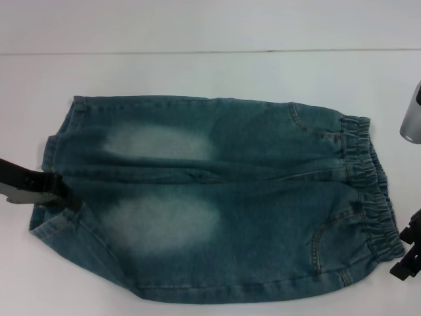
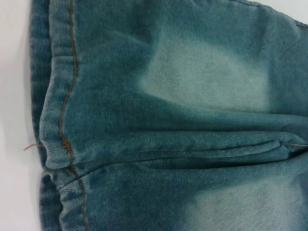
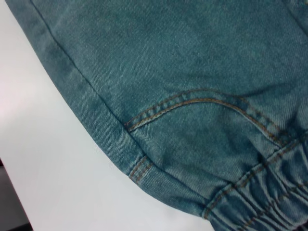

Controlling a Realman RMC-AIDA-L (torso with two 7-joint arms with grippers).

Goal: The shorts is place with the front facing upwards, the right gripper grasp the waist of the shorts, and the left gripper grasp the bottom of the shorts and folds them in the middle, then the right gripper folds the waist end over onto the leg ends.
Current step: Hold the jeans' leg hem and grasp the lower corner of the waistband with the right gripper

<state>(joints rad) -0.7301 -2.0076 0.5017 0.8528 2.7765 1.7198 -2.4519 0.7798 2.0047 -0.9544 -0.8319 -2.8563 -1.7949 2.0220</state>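
Two grippers sit at opposite ends of the shorts [image 1: 210,197], which lie flat and front-up on the white table [image 1: 197,72], waist toward the robot's right and legs toward its left. Nearest the robot, the lower leg panel with its pale faded patch [image 1: 161,224] spreads toward the near table edge. At the right edge of the head view, the right gripper [image 1: 408,253] shows only as black prongs just beside the gathered waistband [image 1: 375,191], low at its near corner; its fingers are apart. Its wrist camera looks down on a stitched pocket seam [image 3: 192,103] and the elastic gathers [image 3: 260,197]. On the other side, the left gripper [image 1: 66,197] reaches in over the bottom of the shorts [image 1: 49,191], its tip at the hem where the two legs meet; its opening cannot be told. Its wrist view shows the hem stitching [image 2: 65,106]. Farther back lies the second faded patch [image 1: 154,141].
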